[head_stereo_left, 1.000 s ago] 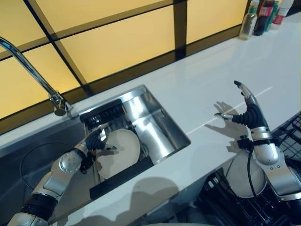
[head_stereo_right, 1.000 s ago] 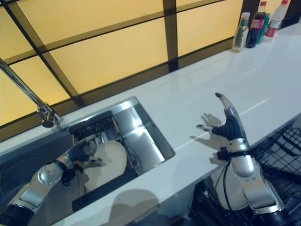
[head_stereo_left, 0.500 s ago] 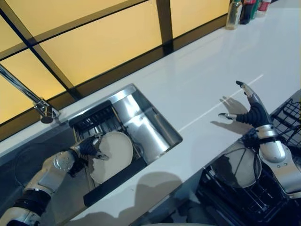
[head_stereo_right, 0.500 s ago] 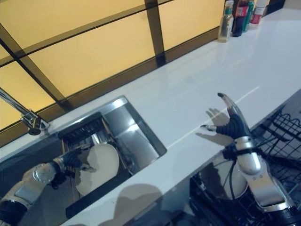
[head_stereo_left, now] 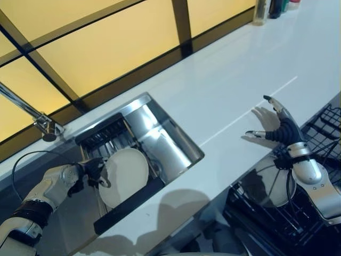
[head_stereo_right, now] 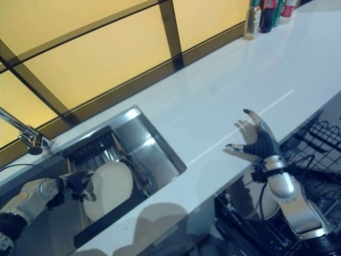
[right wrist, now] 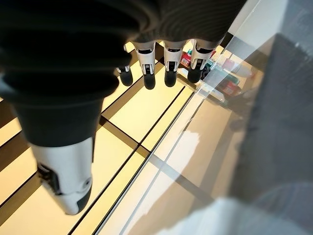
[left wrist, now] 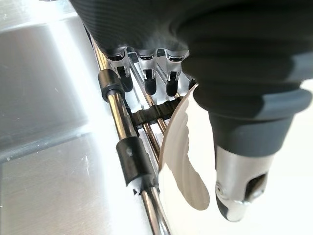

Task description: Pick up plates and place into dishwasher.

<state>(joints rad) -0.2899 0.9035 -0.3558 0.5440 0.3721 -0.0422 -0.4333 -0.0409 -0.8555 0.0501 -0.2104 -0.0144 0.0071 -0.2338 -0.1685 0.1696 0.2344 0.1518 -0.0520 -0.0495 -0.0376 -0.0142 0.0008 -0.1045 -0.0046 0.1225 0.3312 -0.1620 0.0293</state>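
Observation:
A white plate point(head_stereo_left: 125, 175) stands on edge in a dark rack point(head_stereo_left: 104, 134) inside the steel sink point(head_stereo_left: 176, 152). My left hand point(head_stereo_left: 91, 170) is at its left rim. In the left wrist view the plate's rim point(left wrist: 182, 161) runs between the thumb point(left wrist: 240, 166) on its face and the open fingers point(left wrist: 146, 73) behind it. My right hand point(head_stereo_left: 281, 130) hovers open over the counter's front edge, fingers spread, holding nothing. Below that arm another plate point(head_stereo_left: 269, 186) leans in the black dishwasher rack point(head_stereo_left: 326, 125).
The white counter point(head_stereo_left: 229, 88) runs from the sink to the far right, where bottles point(head_stereo_right: 265, 8) stand at the back. A faucet point(head_stereo_left: 43, 126) reaches over the sink's left part. Metal rack rods point(left wrist: 131, 156) lie close beside the plate.
The camera has shifted, so the whole scene sits differently. My left hand stays on the plate's left rim with its arm drawn back to the left. The right hand stays open, slightly lower.

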